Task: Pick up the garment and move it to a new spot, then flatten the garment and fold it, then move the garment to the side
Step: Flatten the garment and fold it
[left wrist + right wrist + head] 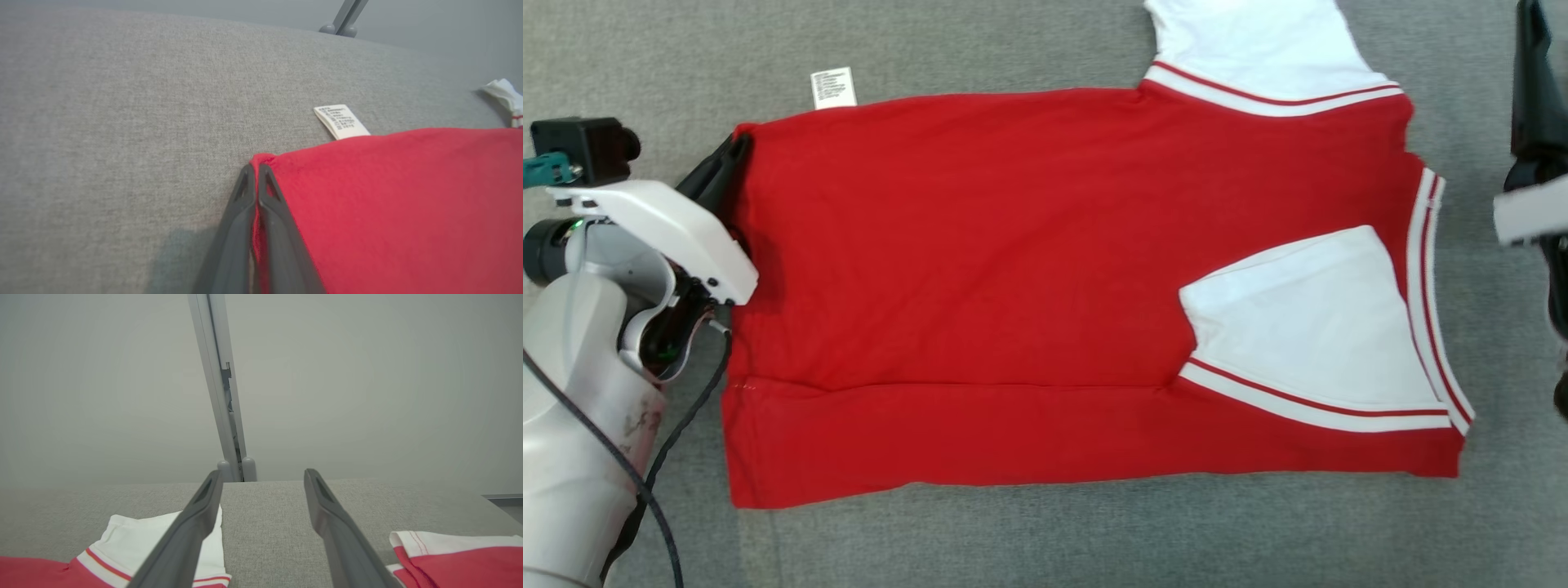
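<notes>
The garment [1013,294] is a red shirt with white sleeves and red-striped white trim, lying flat across the grey cloth surface. One white sleeve is folded in over the red body at the right. My left gripper [734,155] is at the shirt's far left corner, shut on the hem. In the left wrist view my left gripper [256,169] pinches the red corner [265,160] between its two dark fingers. My right gripper [263,477] stands open above the surface, between the white sleeve [122,539] and a separate red-and-white garment [461,555]; its dark body [1535,106] shows at the right edge of the head view.
A white care label [833,87] sticks out from the shirt's far edge, also seen as the label [341,121] just beyond my left fingers. A grey upright post [222,396] stands behind the surface. Bare grey cloth [645,49] surrounds the shirt.
</notes>
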You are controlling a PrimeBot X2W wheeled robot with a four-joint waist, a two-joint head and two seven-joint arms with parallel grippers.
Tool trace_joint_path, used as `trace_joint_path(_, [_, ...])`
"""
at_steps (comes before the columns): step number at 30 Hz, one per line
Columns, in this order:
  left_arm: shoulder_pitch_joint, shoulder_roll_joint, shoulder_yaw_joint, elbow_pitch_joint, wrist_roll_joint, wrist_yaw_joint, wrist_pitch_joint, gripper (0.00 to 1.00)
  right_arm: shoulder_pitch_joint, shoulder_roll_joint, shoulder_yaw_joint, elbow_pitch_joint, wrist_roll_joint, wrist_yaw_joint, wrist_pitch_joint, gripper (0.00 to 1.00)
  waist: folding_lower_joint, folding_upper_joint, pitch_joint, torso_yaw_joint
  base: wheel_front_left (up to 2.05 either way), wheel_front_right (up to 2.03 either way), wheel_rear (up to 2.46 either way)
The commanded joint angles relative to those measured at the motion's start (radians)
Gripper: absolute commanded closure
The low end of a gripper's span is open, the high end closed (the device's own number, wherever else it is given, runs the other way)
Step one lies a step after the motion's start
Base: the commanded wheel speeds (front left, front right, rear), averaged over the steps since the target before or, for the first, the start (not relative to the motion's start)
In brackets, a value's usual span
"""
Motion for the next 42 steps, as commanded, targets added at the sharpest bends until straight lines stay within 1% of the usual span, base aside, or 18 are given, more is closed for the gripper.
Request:
trace_joint_path(1, [-0.013, -0.006, -0.023, 0.003, -0.005, -0.003, -0.001, 1.0, -0.041, -0.019, 0.014, 0.029, 0.015, 0.0, 0.014, 0.0, 0.0, 0.0, 0.015, 0.021, 0.0, 0.0, 0.0])
trace_joint_path(4, [-0.042, -0.014, -0.055, -0.004, -0.011, -0.003, -0.016, 1.0, -0.127, -0.052, 0.06, 0.107, 0.032, 0.0, 0.041, 0.0, 0.0, 0.0, 0.029, 0.05, 0.0, 0.0, 0.0])
trace_joint_path(8, [-0.075, -0.024, -0.099, -0.005, -0.021, -0.002, -0.034, 1.0, -0.236, -0.095, 0.147, 0.212, 0.053, 0.0, 0.099, 0.0, 0.0, 0.0, 0.044, 0.083, 0.0, 0.0, 0.0])
trace_joint_path(14, [-0.103, -0.033, -0.162, 0.003, -0.043, -0.002, -0.054, 1.0, -0.369, -0.139, 0.28, 0.348, 0.125, 0.0, 0.25, 0.0, 0.0, 0.0, 0.062, 0.116, 0.0, 0.0, 0.0])
trace_joint_path(19, [-0.127, -0.047, -0.206, 0.014, -0.067, -0.002, -0.069, 1.0, -0.455, -0.17, 0.372, 0.419, 0.171, 0.0, 0.34, 0.0, 0.0, 0.0, 0.087, 0.133, 0.0, 0.0, 0.0])
trace_joint_path(22, [-0.141, -0.051, -0.231, 0.02, -0.082, -0.001, -0.084, 1.0, -0.504, -0.187, 0.41, 0.449, 0.192, 0.0, 0.377, 0.0, 0.0, 0.0, 0.103, 0.142, 0.0, 0.0, 0.0])
trace_joint_path(30, [-0.169, -0.056, -0.292, 0.044, -0.122, 0.0, -0.117, 1.0, -0.595, -0.199, 0.5, 0.514, 0.266, 0.0, 0.479, 0.0, 0.0, 0.0, 0.124, 0.159, 0.0, 0.0, 0.0])
trace_joint_path(31, [-0.17, -0.056, -0.299, 0.047, -0.126, 0.0, -0.122, 1.0, -0.602, -0.199, 0.507, 0.519, 0.279, 0.0, 0.486, 0.15, 0.0, 0.0, 0.124, 0.16, 0.0, 0.0, 0.0])
trace_joint_path(32, [-0.173, -0.056, -0.306, 0.049, -0.132, 0.0, -0.127, 1.0, -0.606, -0.199, 0.518, 0.522, 0.288, 0.0, 0.492, 0.54, 0.0, 0.0, 0.125, 0.161, 0.0, 0.0, 0.0])
trace_joint_path(33, [-0.176, -0.056, -0.313, 0.051, -0.135, 0.0, -0.133, 1.0, -0.611, -0.202, 0.526, 0.525, 0.296, 0.0, 0.494, 0.62, 0.0, 0.0, 0.124, 0.163, 0.0, 0.0, 0.0])
trace_joint_path(34, [-0.18, -0.058, -0.32, 0.053, -0.14, 0.0, -0.138, 1.0, -0.615, -0.204, 0.528, 0.529, 0.306, 0.0, 0.489, 0.85, 0.0, 0.0, 0.123, 0.165, 0.0, 0.0, 0.0])
trace_joint_path(35, [-0.18, -0.058, -0.32, 0.053, -0.14, 0.0, -0.138, 1.0, -0.615, -0.204, 0.528, 0.529, 0.306, 0.0, 0.489, 0.85, 0.0, 0.0, 0.123, 0.165, 0.0, 0.0, 0.0])
trace_joint_path(36, [-0.183, -0.061, -0.329, 0.057, -0.143, 0.0, -0.146, 1.0, -0.614, -0.209, 0.53, 0.535, 0.315, 0.0, 0.485, 1.0, 0.0, 0.0, 0.118, 0.17, 0.0, 0.0, 0.0])
trace_joint_path(42, [-0.204, -0.055, -0.346, 0.074, -0.164, -0.001, -0.2, 1.0, -0.601, -0.229, 0.538, 0.525, 0.381, 0.0, 0.434, 1.0, 0.0, 0.0, 0.1, 0.182, 0.0, 0.0, 0.0])
